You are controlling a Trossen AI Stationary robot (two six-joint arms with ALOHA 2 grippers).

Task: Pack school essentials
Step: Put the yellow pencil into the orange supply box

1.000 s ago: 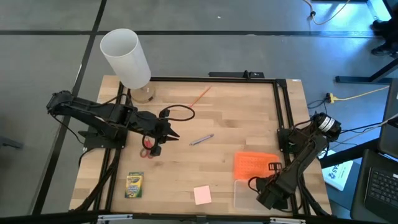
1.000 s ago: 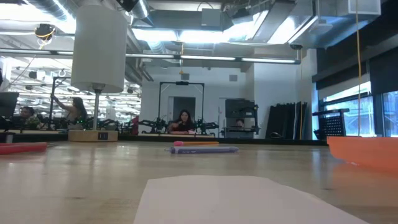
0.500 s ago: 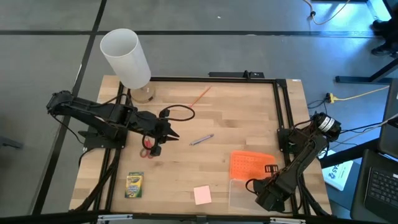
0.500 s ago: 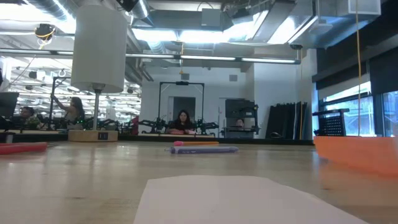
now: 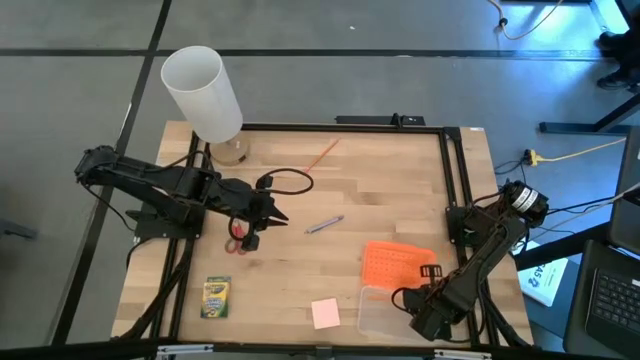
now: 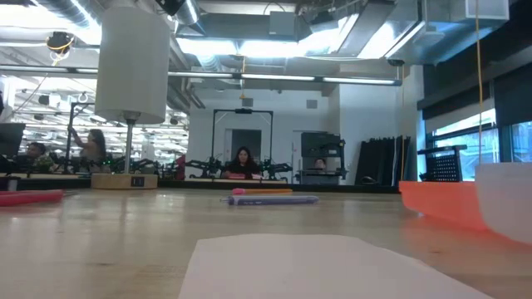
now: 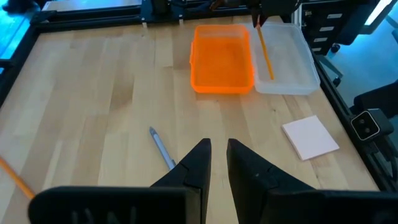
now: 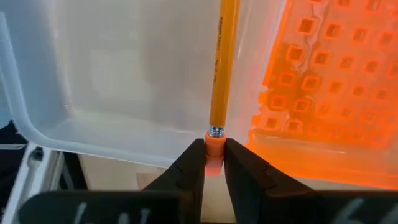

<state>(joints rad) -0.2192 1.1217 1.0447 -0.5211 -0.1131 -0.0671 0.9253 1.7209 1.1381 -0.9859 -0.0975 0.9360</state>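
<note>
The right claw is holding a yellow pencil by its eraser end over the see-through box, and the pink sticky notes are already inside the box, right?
Not quite. The right claw does pinch the pencil over the clear box, but the high view shows the pink sticky notes lying on the table beside it.

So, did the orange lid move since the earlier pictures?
Yes. In the high view the orange lid has slid left along the table, toward the pink sticky-note pad, together with the clear box.
</note>
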